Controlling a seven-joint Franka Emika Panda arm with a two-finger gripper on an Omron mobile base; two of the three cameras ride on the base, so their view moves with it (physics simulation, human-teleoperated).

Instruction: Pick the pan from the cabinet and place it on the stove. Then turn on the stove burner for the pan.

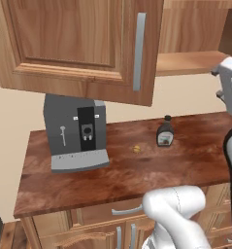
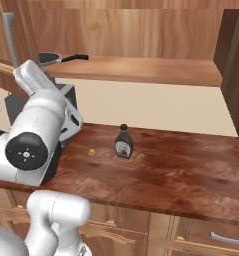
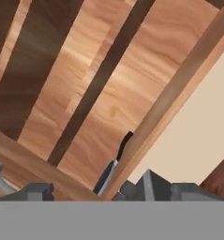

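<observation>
The pan (image 2: 51, 59) sits on the cabinet (image 1: 78, 44) shelf (image 2: 141, 69), at its left end in the right base view, with its thin black handle (image 2: 75, 58) pointing right along the shelf. The cabinet door (image 1: 88, 48) stands swung open over the coffee machine (image 1: 77, 133). On the desk (image 2: 171, 175) below stand a small brown bottle (image 2: 123, 142) and a tiny yellow thing (image 2: 92, 152), both well apart from the pan

The pincer (image 3: 99, 190) is released, jaws spread wide and holding nothing. In the hand view it looks up along the shelf edge, where the handle (image 3: 117, 161) shows just past the 2 tips

The step in hand looks like the reach for the pan. To do it well, I judge the arm should rise level with the shelf, line the jaws across the handle and not along it, and take it near the pan's body so the pan will not droop. The open door is near on the left, so the approach is best made from the right and front. Lift a little before drawing the pan out, so it clears the shelf lip
</observation>
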